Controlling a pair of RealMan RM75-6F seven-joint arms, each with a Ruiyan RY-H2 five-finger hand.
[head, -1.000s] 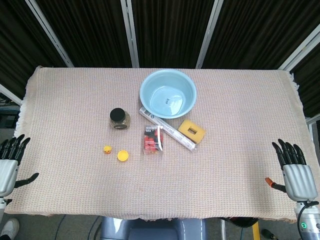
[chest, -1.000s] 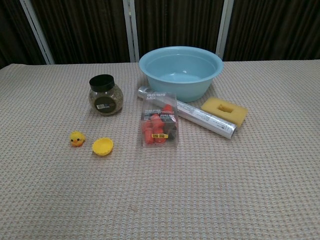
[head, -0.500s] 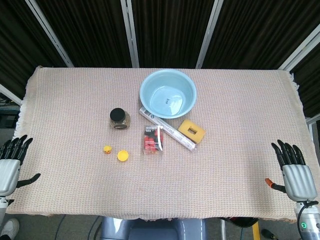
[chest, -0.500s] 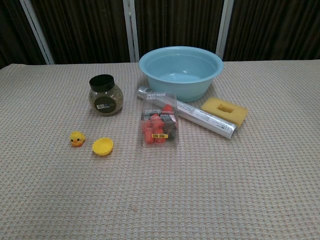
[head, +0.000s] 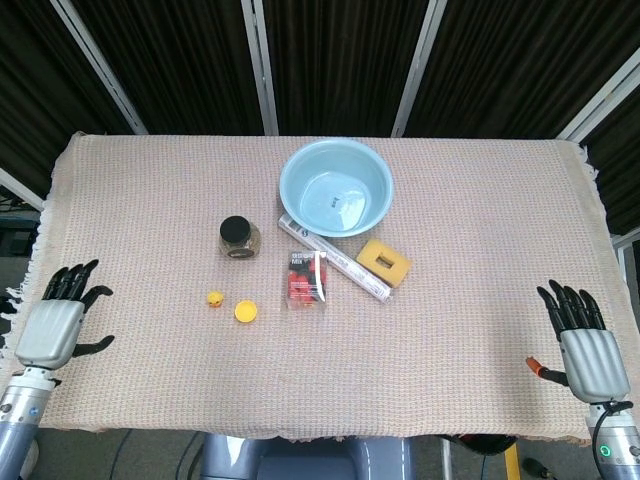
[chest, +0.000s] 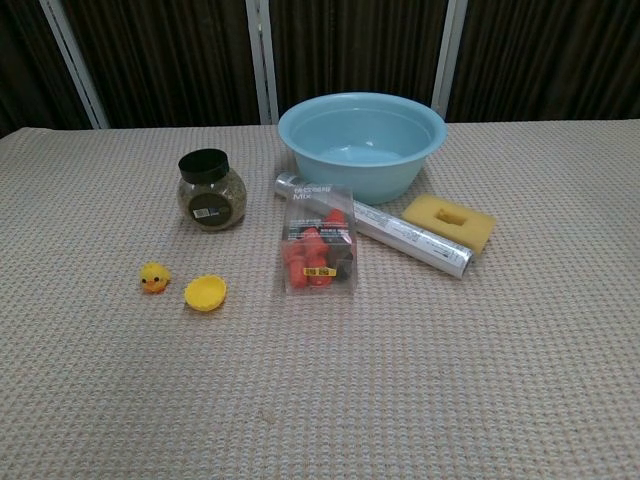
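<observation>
Two hands of mine show in the head view. My left hand (head: 55, 320) hovers over the near left edge of the table (head: 480, 240), fingers spread, holding nothing. My right hand (head: 580, 340) sits at the near right edge, fingers likewise spread and bare. Nearest to the left hand, though well apart from it: one small yellow duck (head: 214, 298), with one yellow cap (head: 245, 311) just beside it. Behind these stands one jar (head: 239, 237) with a black lid. Middle of the cloth: one clear packet (head: 307, 280) of red and orange pieces, lying flat. One foil roll (head: 335, 259) runs aslant from beneath the basin's near rim toward the right. One yellow sponge (head: 383, 262) rests just beside the roll's far side, the item nearest my right hand but still well apart from it. One pale blue basin (head: 336, 187) stands at the far middle, upright.

Chest view: neither hand appears here. Duck (chest: 153, 277) and cap (chest: 205, 293) lie at near left, close together but not touching. Jar (chest: 210, 190) stands upright behind them, dark contents visible through the glass. Packet (chest: 319, 245) lies at centre, its upper end touching or overlapping the roll (chest: 380, 226); I cannot tell which. Sponge (chest: 449, 222) lies behind the roll's right end. Basin (chest: 361, 140) stands behind all, on the woven cloth of the table (chest: 320, 400).
</observation>
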